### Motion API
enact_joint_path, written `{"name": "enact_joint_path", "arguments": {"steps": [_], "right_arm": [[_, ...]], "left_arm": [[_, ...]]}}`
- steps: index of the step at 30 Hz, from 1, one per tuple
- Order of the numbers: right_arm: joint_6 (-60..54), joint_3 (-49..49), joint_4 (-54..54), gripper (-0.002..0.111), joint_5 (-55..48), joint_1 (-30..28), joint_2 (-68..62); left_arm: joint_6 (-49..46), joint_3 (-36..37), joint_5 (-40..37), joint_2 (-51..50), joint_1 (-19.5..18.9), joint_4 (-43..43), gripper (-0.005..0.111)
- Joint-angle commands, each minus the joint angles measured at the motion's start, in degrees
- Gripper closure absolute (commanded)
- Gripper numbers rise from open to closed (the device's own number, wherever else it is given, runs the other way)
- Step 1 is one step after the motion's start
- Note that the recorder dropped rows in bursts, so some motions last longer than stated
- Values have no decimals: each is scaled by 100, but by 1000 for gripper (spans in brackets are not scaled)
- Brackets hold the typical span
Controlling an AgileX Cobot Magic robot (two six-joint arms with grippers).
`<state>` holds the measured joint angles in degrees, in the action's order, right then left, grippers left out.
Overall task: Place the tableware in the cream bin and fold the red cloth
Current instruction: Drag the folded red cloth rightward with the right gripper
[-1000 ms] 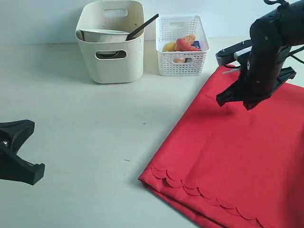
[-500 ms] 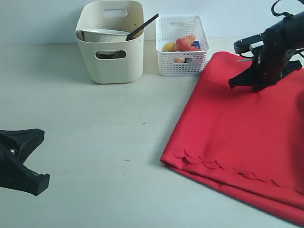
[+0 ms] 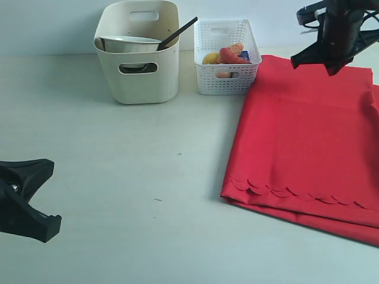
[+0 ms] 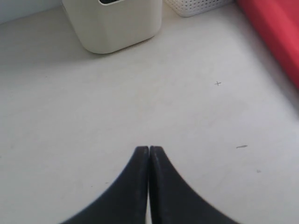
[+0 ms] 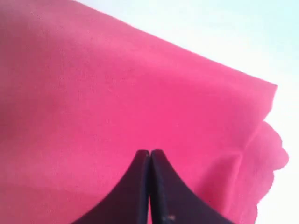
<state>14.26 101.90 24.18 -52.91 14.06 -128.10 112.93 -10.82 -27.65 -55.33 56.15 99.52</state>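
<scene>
The red cloth (image 3: 302, 136) lies flat at the right, its scalloped edge toward the front over a lower layer. My right gripper (image 3: 314, 59) hangs over the cloth's far edge, shut, with nothing seen between its jaws; the right wrist view shows the gripper (image 5: 150, 151) above the red cloth (image 5: 117, 93). The cream bin (image 3: 137, 77) stands at the back with a pale bowl (image 3: 127, 42) and a dark stick-like utensil (image 3: 177, 32) poking out. My left gripper (image 3: 29, 198) rests at the left edge, and the left wrist view shows this gripper (image 4: 149, 148) shut and empty above bare table.
A white lattice basket (image 3: 227, 77) holding food items (image 3: 228, 54) stands between the bin and the cloth. The pale table (image 3: 148, 165) stretches between my left gripper and the cloth. The left wrist view catches the cream bin (image 4: 117, 28) and the cloth's edge (image 4: 280, 32).
The right gripper rose and moved back to the far right. The cloth swung with it, its scalloped edge shifting right and away from the front. The left gripper barely moved.
</scene>
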Motion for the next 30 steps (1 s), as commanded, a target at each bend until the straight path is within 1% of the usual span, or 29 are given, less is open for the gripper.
{"name": "enact_joint_path", "arguments": {"steps": [1, 6, 11, 15, 19, 25, 30], "right_arm": [[-431, -323, -714, 108, -96, -7, 487], [-377, -1394, -908, 108, 422, -7, 875], [-365, -2795, -908, 108, 1600, -7, 1098], [-323, -3362, -598, 108, 2524, -7, 953], [294, -3251, 331, 108, 2797, -7, 543], [1021, -2500, 1950, 108, 2432, -7, 48], [1036, -1713, 2100, 108, 2603, -7, -211]], "left_arm": [[-7, 18, -158, 28, -24, 42, 104], [-7, 18, -206, 28, -24, 42, 104], [-7, 18, -206, 28, -24, 42, 104], [5, 18, -194, 28, -24, 42, 104], [21, 18, -171, 28, -24, 42, 104], [21, 18, -185, 28, -24, 42, 104], [21, 18, -200, 28, -24, 42, 104]]}}
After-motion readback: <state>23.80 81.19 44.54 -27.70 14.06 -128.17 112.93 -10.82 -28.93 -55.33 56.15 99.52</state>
